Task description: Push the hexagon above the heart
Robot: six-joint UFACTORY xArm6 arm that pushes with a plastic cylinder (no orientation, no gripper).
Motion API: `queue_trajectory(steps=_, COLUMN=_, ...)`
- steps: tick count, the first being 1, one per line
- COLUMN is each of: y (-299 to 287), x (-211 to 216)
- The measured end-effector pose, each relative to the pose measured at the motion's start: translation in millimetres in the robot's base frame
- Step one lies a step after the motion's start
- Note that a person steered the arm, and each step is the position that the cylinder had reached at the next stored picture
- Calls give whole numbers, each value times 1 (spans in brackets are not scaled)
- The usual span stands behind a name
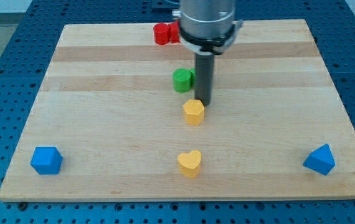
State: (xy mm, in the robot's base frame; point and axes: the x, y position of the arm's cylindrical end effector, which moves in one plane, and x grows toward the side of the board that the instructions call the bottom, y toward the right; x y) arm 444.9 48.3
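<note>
A yellow hexagon block (pixel 194 112) lies near the middle of the wooden board (pixel 103 124). A yellow heart block (pixel 190 163) lies below it, near the view's bottom edge of the board, almost in line with it. My tip (pixel 203 103) stands at the hexagon's upper right edge, touching or nearly touching it. The dark rod rises from there to the arm's grey end at the view's top.
A green block (pixel 182 80) sits just left of the rod, above the hexagon. A red block (pixel 164 33) lies at the top edge, partly behind the arm. A blue block (pixel 46 160) lies at the bottom left and another blue block (pixel 320 160) at the bottom right.
</note>
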Motion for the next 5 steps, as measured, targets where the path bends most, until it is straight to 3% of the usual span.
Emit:
queue_trajectory(steps=2, y=36, x=24)
queue_trajectory(steps=5, y=-11, x=-9)
